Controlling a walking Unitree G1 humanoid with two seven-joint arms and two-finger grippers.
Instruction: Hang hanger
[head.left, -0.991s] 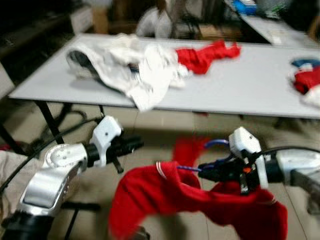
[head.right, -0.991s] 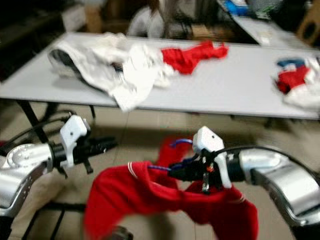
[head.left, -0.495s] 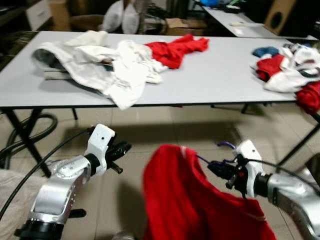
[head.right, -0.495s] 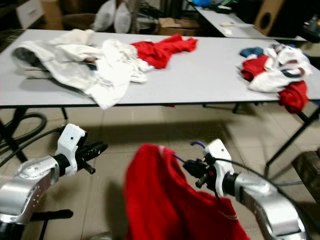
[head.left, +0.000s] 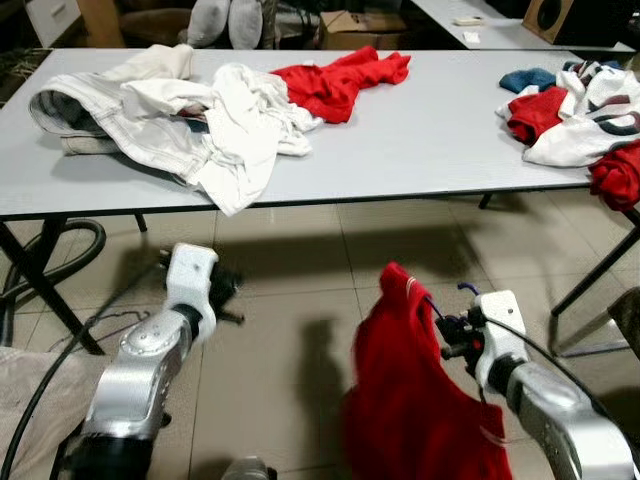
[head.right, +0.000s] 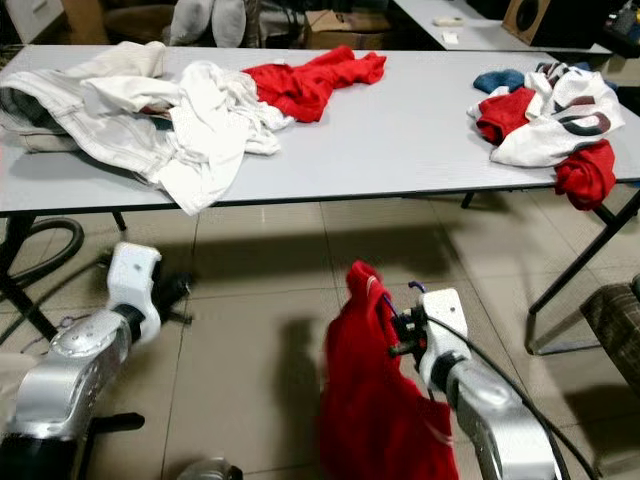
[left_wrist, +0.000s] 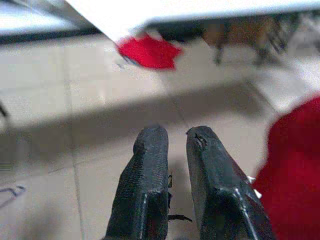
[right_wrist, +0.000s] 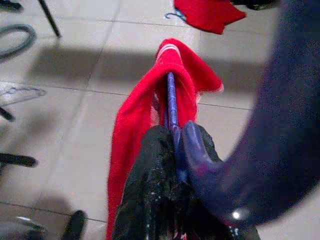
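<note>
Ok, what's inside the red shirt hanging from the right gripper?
A blue plastic hanger runs inside the red shirt, pinched by the right gripper. Its arms are covered by the fabric.

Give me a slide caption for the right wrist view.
Right tool clamps a blue hanger carrying a red shirt above the tiled floor.

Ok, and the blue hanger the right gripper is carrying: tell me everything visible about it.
The blue hanger looks like thin glossy plastic or coated wire. One straight arm runs from the right gripper up into a red garment draped over it, its tip hidden under the white-trimmed collar. A small curved hook end shows near the gripper. The black fingers are clamped on the arm. Hanger and garment hang above the tiled floor, in front of the grey table.
</note>
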